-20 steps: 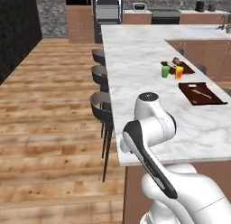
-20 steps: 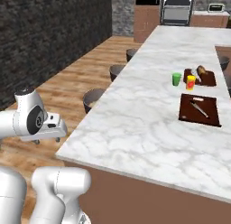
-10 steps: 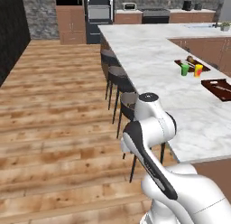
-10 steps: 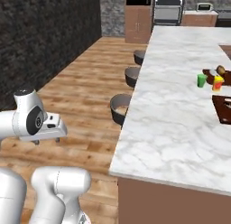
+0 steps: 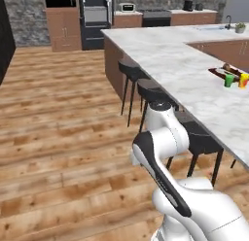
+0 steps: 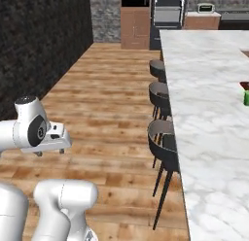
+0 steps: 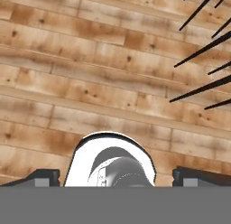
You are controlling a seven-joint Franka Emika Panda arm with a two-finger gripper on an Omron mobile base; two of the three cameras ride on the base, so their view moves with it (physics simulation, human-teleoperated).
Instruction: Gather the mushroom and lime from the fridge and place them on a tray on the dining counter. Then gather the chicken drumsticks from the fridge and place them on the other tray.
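Left base view: arm (image 5: 163, 138) folded close over the base, upper link rising to a rounded joint, forearm bent back down toward the lower right. Counter (image 5: 180, 65), white marble, runs along the right; three dark stools (image 5: 155, 92) tucked at its near edge. Tray (image 5: 227, 73) at the far right of the counter, with a green cup (image 5: 228, 80) and a yellow-and-red item (image 5: 243, 80) just beside it (too small to identify). Oven (image 5: 95, 19) against the far wall. Floor (image 5: 63, 118) of wood planks.

Right base view: arm at lower left, elbow joint raised, hand (image 6: 52, 140) held out over the floor, pointing down. Gripper tips not distinguishable here. Stools in a row along the counter's left edge; green cup at the far right edge of the frame.

Hand view: camera faces straight down at the planks. Gripper (image 7: 115, 178) with its two dark fingers (image 7: 43, 177) at the bottom corners, spread wide apart, nothing between them. Thin dark stool legs (image 7: 203, 38) fan in at upper right.

Mushroom, lime, drumsticks: location cannot be told.
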